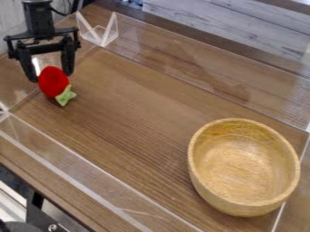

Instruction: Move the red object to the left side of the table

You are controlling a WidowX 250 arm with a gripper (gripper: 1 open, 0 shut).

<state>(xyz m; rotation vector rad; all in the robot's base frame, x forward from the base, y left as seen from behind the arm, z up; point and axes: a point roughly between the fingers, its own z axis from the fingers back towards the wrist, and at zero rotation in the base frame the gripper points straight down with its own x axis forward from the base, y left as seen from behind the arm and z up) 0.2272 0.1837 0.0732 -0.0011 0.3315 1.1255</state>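
A brown wood-grain worktop (pixel 158 100) fills the view, edged by low clear plastic walls (pixel 103 32). The red object (pixel 53 82), a small toy fruit with a green leafy bit at its lower right end, lies on the worktop near the left edge of the picture. Just above it hangs the black claw (pixel 43 62), its two fingers spread apart with nothing between them, tips flanking the fruit's top. Well apart, at the lower right, sits a large round light-wood bowl (pixel 244 165).
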